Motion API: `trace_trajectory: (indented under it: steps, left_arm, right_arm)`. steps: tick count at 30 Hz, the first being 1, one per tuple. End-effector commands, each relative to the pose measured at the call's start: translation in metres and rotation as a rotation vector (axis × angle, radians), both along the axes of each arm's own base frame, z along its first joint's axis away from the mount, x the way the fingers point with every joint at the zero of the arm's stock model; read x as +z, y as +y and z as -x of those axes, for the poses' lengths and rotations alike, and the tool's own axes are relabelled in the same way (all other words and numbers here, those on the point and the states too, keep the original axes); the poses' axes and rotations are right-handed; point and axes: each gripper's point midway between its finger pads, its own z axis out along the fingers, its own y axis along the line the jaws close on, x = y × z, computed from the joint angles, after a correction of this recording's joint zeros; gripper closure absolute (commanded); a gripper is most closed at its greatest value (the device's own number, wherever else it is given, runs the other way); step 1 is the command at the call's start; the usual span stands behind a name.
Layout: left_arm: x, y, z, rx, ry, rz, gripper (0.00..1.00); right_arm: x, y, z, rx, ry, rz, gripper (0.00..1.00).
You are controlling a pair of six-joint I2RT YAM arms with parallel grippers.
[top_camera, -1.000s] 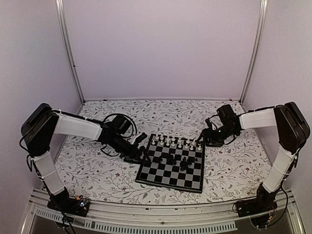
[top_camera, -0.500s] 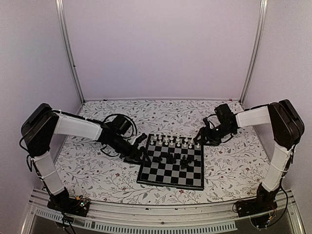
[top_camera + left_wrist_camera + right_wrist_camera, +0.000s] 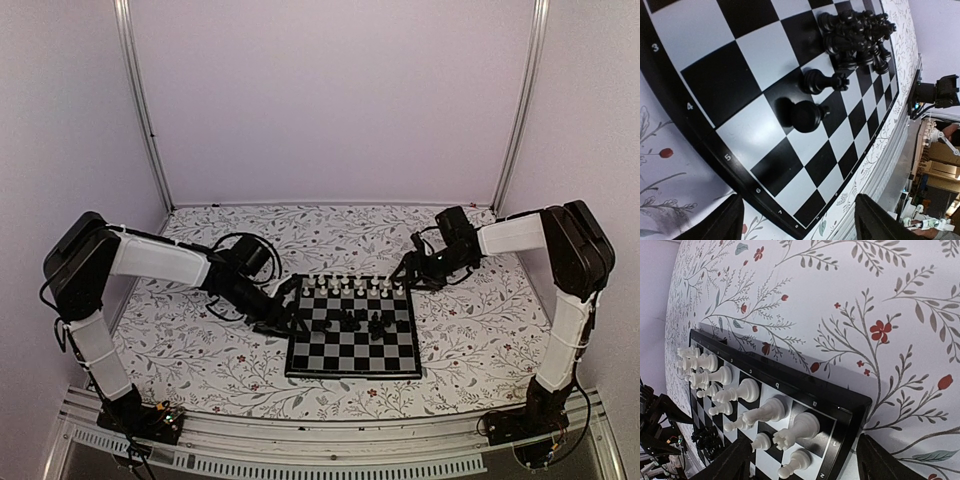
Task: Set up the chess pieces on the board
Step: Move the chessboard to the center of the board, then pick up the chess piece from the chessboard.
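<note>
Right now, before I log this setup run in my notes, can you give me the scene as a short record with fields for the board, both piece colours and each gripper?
board: flat on the floral cover, mid-table
white pieces: standing, lined up along the board's far edge
black pieces: bunched mid-board, not yet in rows
left gripper: open, empty, at the board's left edge
right gripper: open, empty, at the board's far right corner
</note>
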Motion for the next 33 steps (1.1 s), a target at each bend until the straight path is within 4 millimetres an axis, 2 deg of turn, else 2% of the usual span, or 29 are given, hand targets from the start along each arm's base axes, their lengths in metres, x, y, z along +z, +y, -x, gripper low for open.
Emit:
trace_trajectory:
  steps: [1, 8, 11, 13, 15, 18, 22, 27, 33]
  left_arm:
    - [0.007, 0.003, -0.008, -0.004, -0.09, -0.062, 0.23]
    - [0.039, 0.021, -0.031, 0.036, -0.303, -0.158, 0.24]
    - [0.053, 0.021, -0.04, 0.037, -0.378, -0.17, 0.25]
    - [0.059, 0.02, -0.045, 0.045, -0.41, -0.166, 0.26]
    - [0.063, 0.017, -0.049, 0.051, -0.427, -0.158, 0.27]
    - [0.065, 0.018, -0.06, 0.099, -0.451, -0.171, 0.29]
    - [0.067, 0.032, -0.074, 0.231, -0.482, -0.188, 0.3]
    - [0.067, 0.04, -0.079, 0.342, -0.457, -0.133, 0.3]
    - [0.065, 0.041, -0.079, 0.341, -0.444, -0.111, 0.29]
  right_arm:
    - [0.014, -0.011, -0.006, -0.032, -0.037, 0.02, 0.23]
    - [0.053, -0.031, 0.0, -0.069, -0.109, 0.061, 0.24]
    - [0.074, -0.032, 0.004, -0.056, -0.175, 0.118, 0.28]
    - [0.087, -0.025, 0.008, -0.007, -0.232, 0.183, 0.31]
    - [0.094, -0.013, 0.015, 0.052, -0.267, 0.23, 0.35]
    - [0.102, 0.016, 0.031, 0.168, -0.303, 0.261, 0.44]
    - [0.107, 0.06, 0.05, 0.304, -0.339, 0.282, 0.53]
    - [0.092, 0.115, 0.076, 0.472, -0.346, 0.352, 0.63]
    - [0.072, 0.154, 0.09, 0.584, -0.318, 0.422, 0.62]
